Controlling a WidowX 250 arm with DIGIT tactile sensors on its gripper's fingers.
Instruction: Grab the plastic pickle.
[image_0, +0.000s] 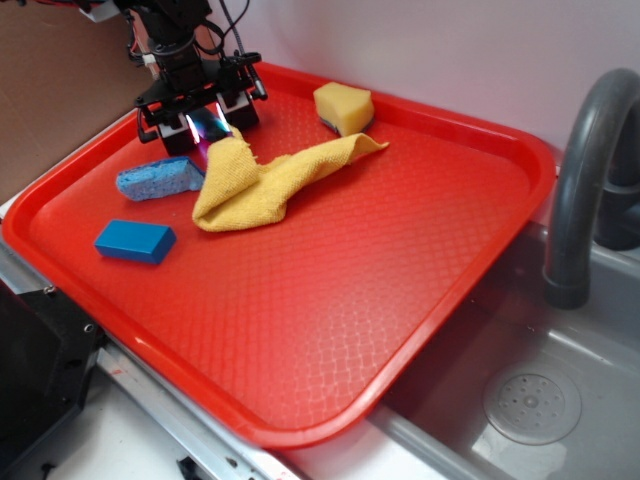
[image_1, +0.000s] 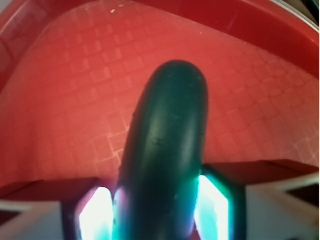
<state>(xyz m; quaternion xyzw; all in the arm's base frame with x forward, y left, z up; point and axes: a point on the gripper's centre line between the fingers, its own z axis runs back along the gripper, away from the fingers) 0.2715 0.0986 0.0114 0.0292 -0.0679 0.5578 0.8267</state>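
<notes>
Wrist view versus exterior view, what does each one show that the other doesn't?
Only the wrist view shows the pickle's full dark green body, sitting between the two fingers with the pincer closed on it. Only the exterior view shows the yellow cloth, the light blue sponge, the blue block, the yellow sponge, the grey faucet and the sink. Both show the red tray and the pincer; in the exterior view only a dark glossy sliver of the pickle shows between the fingers.
</notes>
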